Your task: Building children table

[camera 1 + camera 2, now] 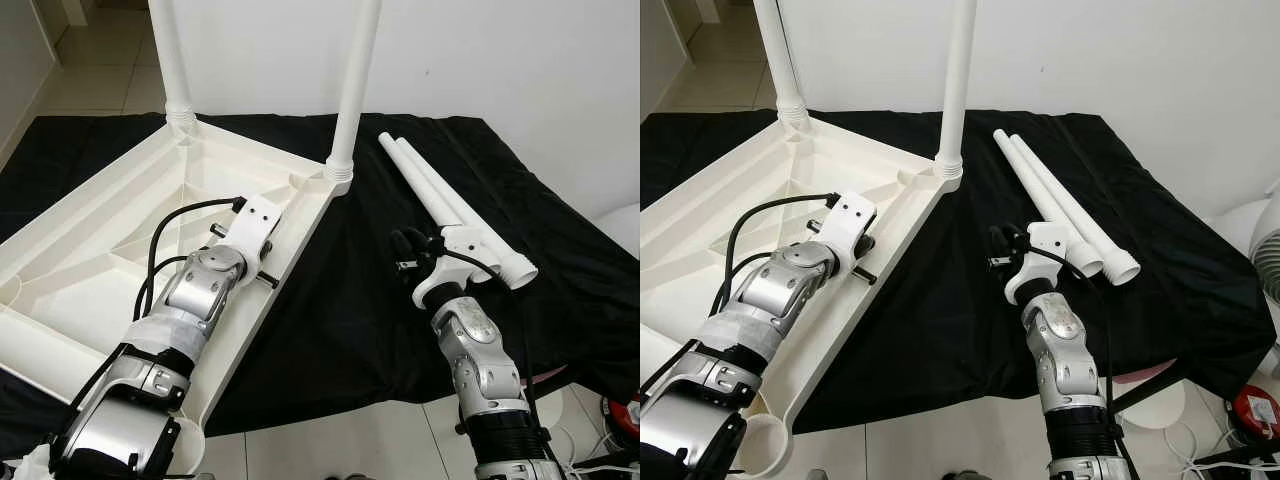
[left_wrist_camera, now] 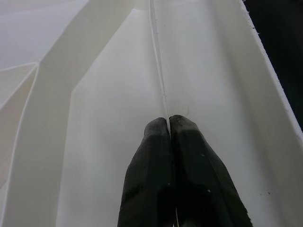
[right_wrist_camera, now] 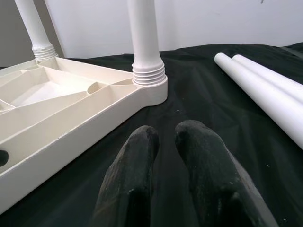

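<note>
A white plastic table top (image 1: 100,190) lies upside down on a black cloth (image 1: 340,320). Two white legs stand screwed into its far corners, one at the left (image 1: 172,60) and one at the right (image 1: 358,80). Two loose white legs (image 1: 440,190) lie side by side on the cloth to the right. My left gripper (image 2: 168,122) rests inside the table's underside by its right rim, fingers shut on a thin rib. My right gripper (image 3: 165,130) hovers low over the cloth between the table and the loose legs, its fingers partly open and holding nothing.
A white wall (image 1: 500,60) rises right behind the cloth. Pale floor tiles (image 1: 350,440) show at the near edge. A red object (image 1: 1255,410) with cables and a white round item (image 1: 1265,250) sit at the far right.
</note>
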